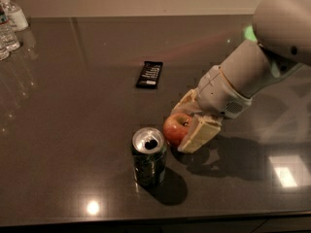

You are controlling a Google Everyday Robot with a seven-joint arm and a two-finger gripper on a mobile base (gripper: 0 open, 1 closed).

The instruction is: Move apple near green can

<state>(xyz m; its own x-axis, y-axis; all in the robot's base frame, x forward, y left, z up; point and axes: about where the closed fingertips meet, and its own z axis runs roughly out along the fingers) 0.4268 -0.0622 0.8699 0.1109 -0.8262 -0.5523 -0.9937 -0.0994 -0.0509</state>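
Right half of the apple (174, 126) is hidden behind the near finger (197, 134); the far finger is partly hidden behind the apple. The arm (252, 69) is cut off at the right edge and the water bottles (9, 25) at the left edge. Can't tell if the apple touches the table.

The gripper (181, 129) is pinching the apple between both fingers, low over the table. The apple is just beside the green can (149, 157), up and to its right, with a small gap.

The table (73, 130) is dark and glossy with ceiling-light glare, and there's a pale wall behind it.

A black bar wrapper (149, 74) lies flat further back, well apart from the can. Its print is unreadable.
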